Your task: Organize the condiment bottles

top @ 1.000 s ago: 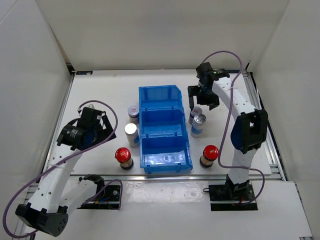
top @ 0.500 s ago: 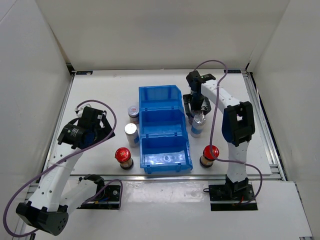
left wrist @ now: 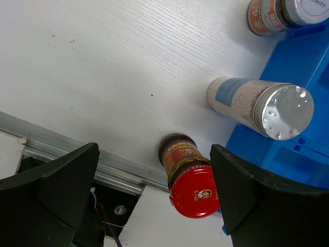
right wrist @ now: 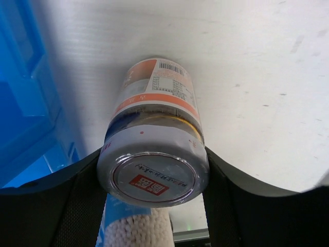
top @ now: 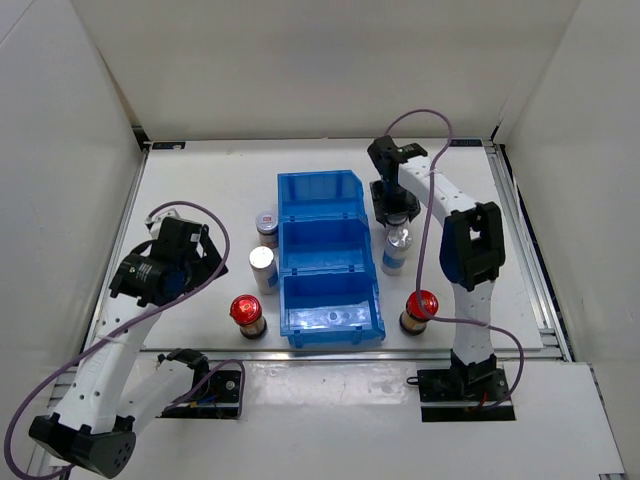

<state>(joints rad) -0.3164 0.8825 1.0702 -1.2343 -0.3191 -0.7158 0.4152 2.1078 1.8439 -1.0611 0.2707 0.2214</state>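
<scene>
Short red-marked bottle [right wrist: 154, 103]: upright, hidden overhead beneath right gripper [right wrist: 152, 177]; jaws flank cap, grip unclear. Left gripper [left wrist: 154, 198] jaws wide, empty.

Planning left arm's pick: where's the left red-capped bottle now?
Top view: the red-capped bottle stands left of the blue bin's nearest compartment, just nearer than the silver-capped bottle.

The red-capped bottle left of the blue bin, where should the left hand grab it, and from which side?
I'd take the red-capped bottle by its red cap, the left hand coming straight down. It stands upright, so the round cap is the exposed part. Close across its near and far sides, since the blue bin stands close on its right.
</scene>
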